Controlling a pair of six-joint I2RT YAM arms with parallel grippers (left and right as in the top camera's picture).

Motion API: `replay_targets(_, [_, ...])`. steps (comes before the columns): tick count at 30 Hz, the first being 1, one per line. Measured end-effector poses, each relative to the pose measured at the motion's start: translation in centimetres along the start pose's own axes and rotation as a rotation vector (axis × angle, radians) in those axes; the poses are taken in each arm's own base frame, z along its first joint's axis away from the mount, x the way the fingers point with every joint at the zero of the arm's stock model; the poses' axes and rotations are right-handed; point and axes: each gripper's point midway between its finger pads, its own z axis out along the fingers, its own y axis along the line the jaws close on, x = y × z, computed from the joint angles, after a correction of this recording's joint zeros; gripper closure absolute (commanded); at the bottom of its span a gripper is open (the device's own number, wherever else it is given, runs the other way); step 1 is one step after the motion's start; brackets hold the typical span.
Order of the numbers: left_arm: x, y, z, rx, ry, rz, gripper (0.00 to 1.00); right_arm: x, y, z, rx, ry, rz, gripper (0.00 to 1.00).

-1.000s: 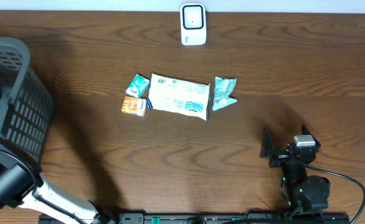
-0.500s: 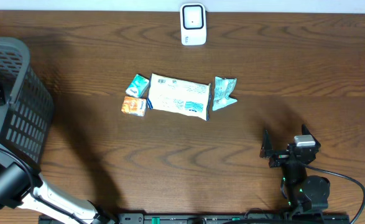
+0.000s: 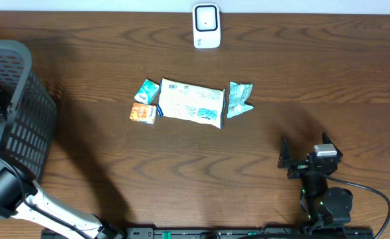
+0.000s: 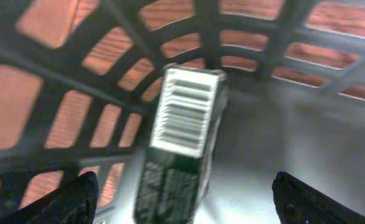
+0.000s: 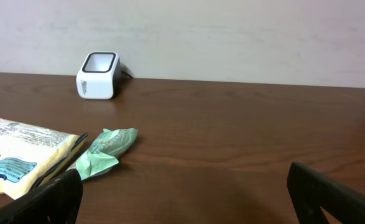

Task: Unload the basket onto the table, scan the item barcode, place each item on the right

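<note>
At the far left, the left arm is reaching down into the dark slatted basket point(image 3: 22, 119) that is standing on the edge of the wooden table point(image 3: 115, 172). Inside it, the left gripper point(image 4: 185, 190) is hovering with its fingers point(image 4: 76, 196) spread wide, holding nothing. A dark packet point(image 4: 182, 118) is lying between and just beyond them, leaning against the basket's wall with its white barcode label facing up. The picture is blurred, so I cannot tell whether a finger is touching it.

Near the middle of the table, four items are sitting in a close row. A small teal box point(image 3: 147, 90) is lying just above an orange box point(image 3: 143, 113), both just beside a large white packet point(image 3: 191, 103). A crumpled green packet point(image 3: 239, 98) is lying at the white packet's right end.

Beyond them, at the table's far edge, the white scanner point(image 3: 206, 26) is standing upright.

At the near right, well apart from everything, the right gripper point(image 5: 182, 190) is pointing toward the scanner, its fingers point(image 5: 58, 196) spread fully apart and gripping nothing.
</note>
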Motion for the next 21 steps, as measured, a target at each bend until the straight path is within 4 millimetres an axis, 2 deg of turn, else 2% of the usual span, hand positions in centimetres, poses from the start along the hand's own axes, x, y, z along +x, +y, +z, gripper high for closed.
replay_targets(6, [-0.58, -0.39, -0.05, 0.031, -0.035, -0.007, 0.19, -0.01, 0.00, 0.00, 0.000, 0.000, 0.000, 0.01])
replay_targets(10, [-0.84, -0.69, -0.07, 0.049, -0.050, -0.012, 0.31, 0.00, 0.00, 0.00, 0.000, 0.000, 0.000, 0.01])
replay_targets(15, [-0.86, -0.80, 0.02, 0.056, -0.053, -0.015, 0.32, 0.00, 0.00, 0.00, 0.000, 0.000, 0.000, 0.01])
replay_targets(18, [-0.74, -0.86, 0.18, 0.059, -0.050, -0.027, 0.38, -0.01, 0.00, 0.00, 0.000, 0.000, 0.000, 0.01])
replay_targets(19, [-0.70, -0.88, 0.23, 0.060, -0.049, -0.028, 0.43, 0.00, 0.00, 0.00, 0.000, 0.000, 0.000, 0.01])
replay_targets(21, [-0.69, -0.92, 0.25, 0.062, -0.049, -0.033, 0.44, 0.00, 0.00, 0.00, 0.000, 0.000, 0.000, 0.01])
